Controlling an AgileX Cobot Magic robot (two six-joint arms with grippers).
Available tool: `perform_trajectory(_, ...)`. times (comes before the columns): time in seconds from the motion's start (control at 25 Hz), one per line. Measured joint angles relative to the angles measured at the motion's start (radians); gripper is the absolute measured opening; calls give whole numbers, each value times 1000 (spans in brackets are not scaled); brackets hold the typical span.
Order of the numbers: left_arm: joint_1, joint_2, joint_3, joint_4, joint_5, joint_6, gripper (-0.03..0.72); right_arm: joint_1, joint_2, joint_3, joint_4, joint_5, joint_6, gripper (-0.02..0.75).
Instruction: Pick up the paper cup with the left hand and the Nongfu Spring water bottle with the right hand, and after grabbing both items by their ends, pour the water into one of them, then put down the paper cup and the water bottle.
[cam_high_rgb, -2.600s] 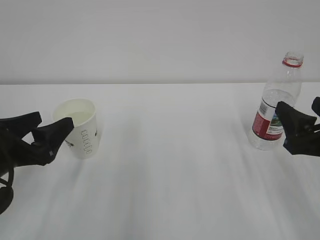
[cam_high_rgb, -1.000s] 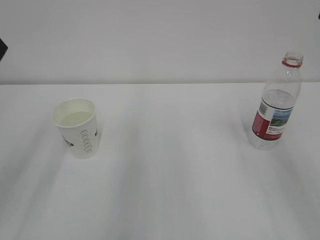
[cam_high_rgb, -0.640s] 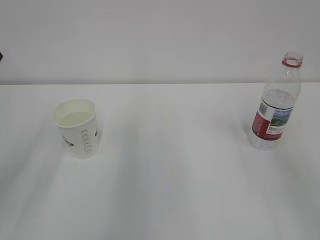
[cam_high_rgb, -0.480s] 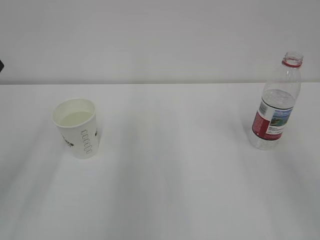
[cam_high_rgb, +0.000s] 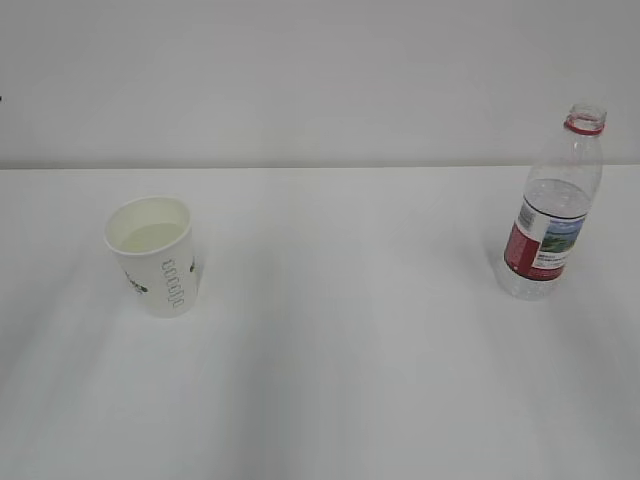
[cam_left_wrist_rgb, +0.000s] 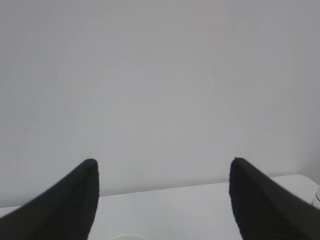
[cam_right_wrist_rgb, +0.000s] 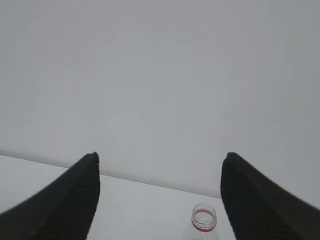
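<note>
Cup and bottle both stand upright on the white table (cam_high_rgb: 340, 380), neither held. Small white tapered paper cup (cam_high_rgb: 155, 255), green-and-dark logo and a column of grey marks on its side, sits at the left of the exterior view; a pale level of clear water (cam_high_rgb: 152, 236) shows inside it. Tall clear ribbed plastic Nongfu Spring water bottle (cam_high_rgb: 552, 210), red neck ring and red-and-white landscape label, sits at the far right, uncapped, still over half full. The two are well apart.

Neither arm appears in the exterior view. Left wrist view: left hand (cam_left_wrist_rgb: 162, 200) has its two black fingers spread wide with nothing between them, raised and looking across at the wall; a sliver of white rim at the bottom edge may be the cup, too little shown to be sure. Right wrist view: right hand (cam_right_wrist_rgb: 160, 195) likewise spread and empty, with the bottle's open red-ringed mouth below and between the fingers, not touched.

Judgement: water in the cup, both items set down, both claws clear of them. This reads as the final step, put-down, done. Next move likely calls only for the arms to park without brushing the bottle, which could tip.

Surface: plain matte white tabletop with soft shadows. Room: blank pale grey wall (cam_high_rgb: 320, 80) meets the table's far edge; nothing else visible.
</note>
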Motion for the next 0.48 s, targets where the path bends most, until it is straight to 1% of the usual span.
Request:
perform_trajectory(0.16,0,-38,-67,11,134,0,591,0,-34,-35,-33,76,0,566)
perform_trajectory(0.32,0,-91,-94,44,211,0,585,0,-73,-50,-79,174,0,566)
perform_trajectory(0.48,0,-168,-98,90,287,0,573,0,-118,-50,-89,282,0,566)
